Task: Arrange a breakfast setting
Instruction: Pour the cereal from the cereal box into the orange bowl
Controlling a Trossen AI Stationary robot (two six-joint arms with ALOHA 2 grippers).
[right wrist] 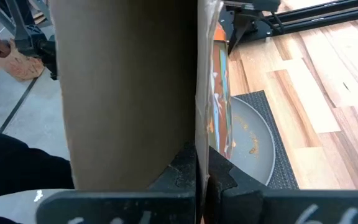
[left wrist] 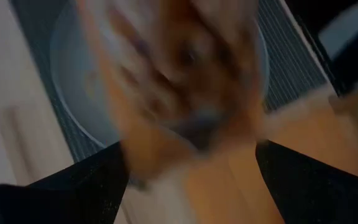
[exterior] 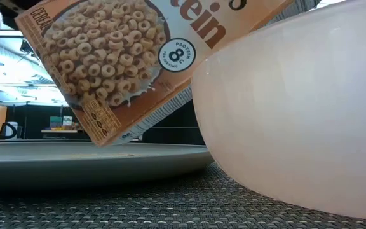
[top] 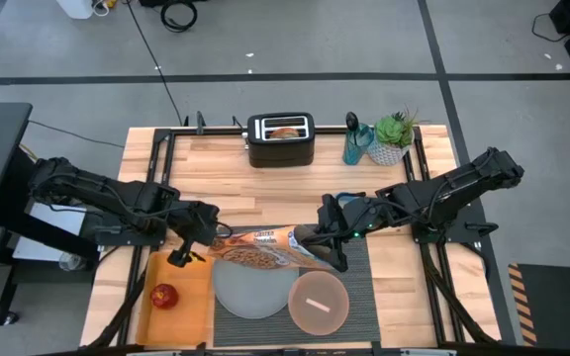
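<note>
Holding an orange cardboard cereal box [top: 265, 249] tilted above the large round grey plate [top: 248, 292], the two arms are at the cereal step. The right gripper [top: 327, 246] is pinched tight on one end of the box; the left gripper [top: 203, 234], fingers mostly open, stands at the other end, and contact is unclear. The pinkish-tan bowl [top: 318, 302] sits on the dark striped placemat [top: 359, 259], touching the plate. Next, the box mouth probably needs swinging over the bowl before pouring
</note>
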